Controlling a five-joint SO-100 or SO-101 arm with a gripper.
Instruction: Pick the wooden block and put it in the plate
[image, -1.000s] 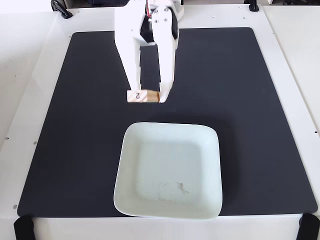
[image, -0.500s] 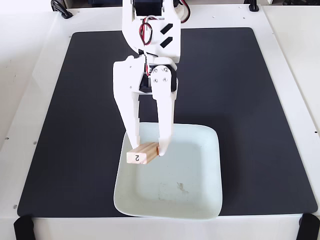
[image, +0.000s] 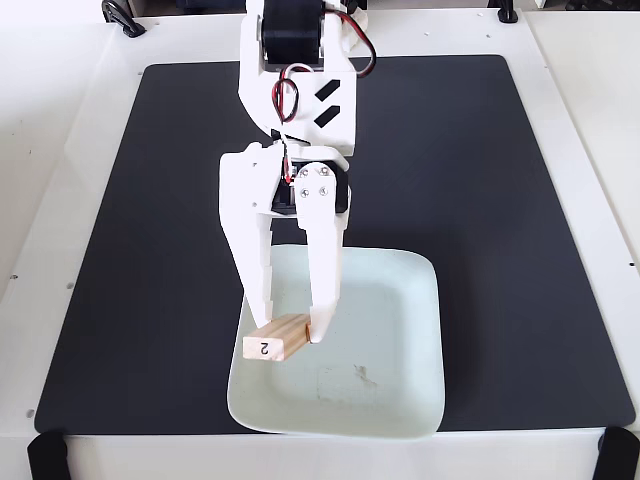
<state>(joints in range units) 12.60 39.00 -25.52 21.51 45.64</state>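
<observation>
Fixed view, looking down from above at a white bench (image: 60, 150) covered in its middle by a large black mat (image: 160, 250). A white robot arm (image: 295, 90) reaches down from the top edge of the picture toward the viewer, with black motor housings and red and black wires (image: 288, 95) looped along it.

At the arm's lower end the pincer (image: 295, 325) points downward with its two long white fingers spread a little. The wooden block (image: 276, 340) sits between their tips, lying on its side at a slight slant, and both tips touch it: the finger (image: 258, 270) on the picture's left meets the block's upper left side, and the other finger (image: 322, 270) meets its right end. The pincer is clasping the wooden block. The block is light tan, and the end facing the camera shows a dark "2".

The block is at the left edge of the plate (image: 400, 350), overlapping its rim. Whether it rests on the rim or is held just above it cannot be told. The plate is a pale mint-white square dish with rounded corners and a raised rim, near the mat's lower edge, with a faint smudge (image: 355, 375) inside.

Two black clamps (image: 45, 455) grip the bench's bottom corners.
</observation>
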